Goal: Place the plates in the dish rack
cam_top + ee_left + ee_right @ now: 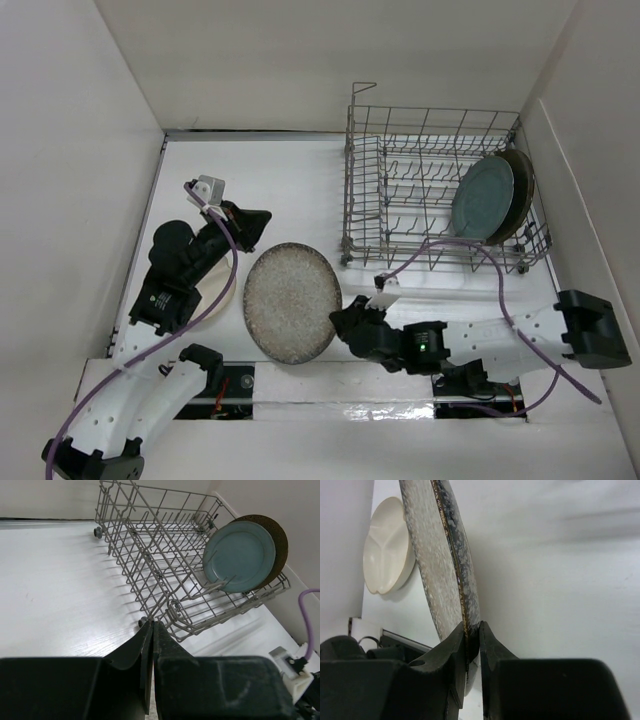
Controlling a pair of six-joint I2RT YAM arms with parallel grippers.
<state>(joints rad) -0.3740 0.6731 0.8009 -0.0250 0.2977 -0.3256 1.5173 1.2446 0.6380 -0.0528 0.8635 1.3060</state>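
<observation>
1. We barely see the cream plate [385, 555] under the left arm [185, 260], left of the dish rack [358, 215].
2. Our right gripper [472, 630] pinches the speckled plate [292, 302] by its rim, left of the rack; our left gripper [151, 630] is pressed closed.
3. The rack's left tines [400, 190] stand open.

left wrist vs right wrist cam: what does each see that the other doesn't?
Left wrist only: the dish rack with the grey-blue plate standing in it, the brown plate behind that, and the left gripper shut on nothing. Right wrist only: the right gripper pinching the rim of the speckled plate, with the cream plate beyond it. Both: the white table.
</observation>
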